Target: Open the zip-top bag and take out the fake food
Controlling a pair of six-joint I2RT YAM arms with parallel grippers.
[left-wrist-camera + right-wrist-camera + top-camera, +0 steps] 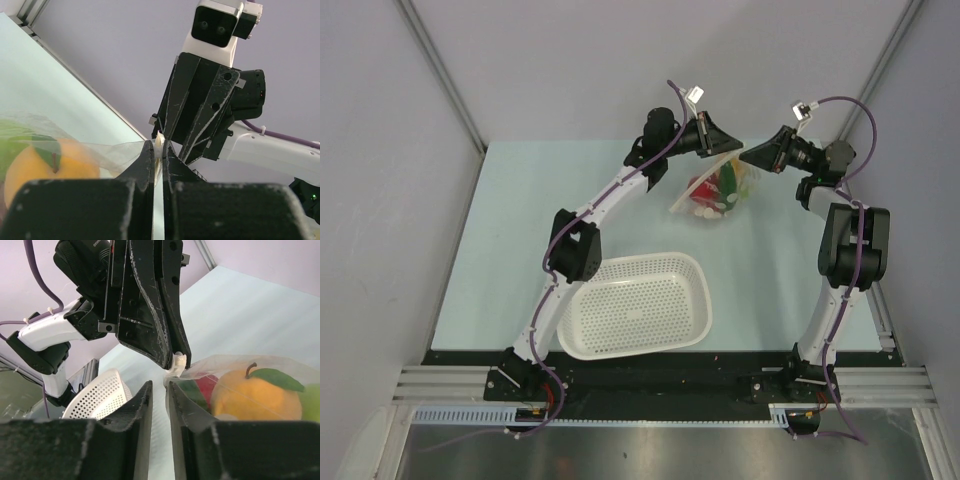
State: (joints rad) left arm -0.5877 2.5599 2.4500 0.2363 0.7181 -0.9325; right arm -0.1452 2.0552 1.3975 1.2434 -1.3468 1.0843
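Observation:
The clear zip-top bag (716, 192) hangs over the far part of the table between both arms. My left gripper (159, 146) is shut on a bunched whitish piece of the bag's top edge (160, 140). In the top view it (731, 148) sits just left of my right gripper (749, 157). My right gripper (159, 386) stands slightly open right beside that pinch. A thin bit of bag edge lies against its right finger (176, 395), not clamped. Inside the bag I see fake food: an orange fruit with a leaf (257, 395), a red piece (207, 384) and a green one (189, 390).
A white perforated basket (635, 305) lies on the pale table (520, 230) near the front, between the two arm bases; its rim (100, 392) shows in the right wrist view. Grey walls close in the back and sides.

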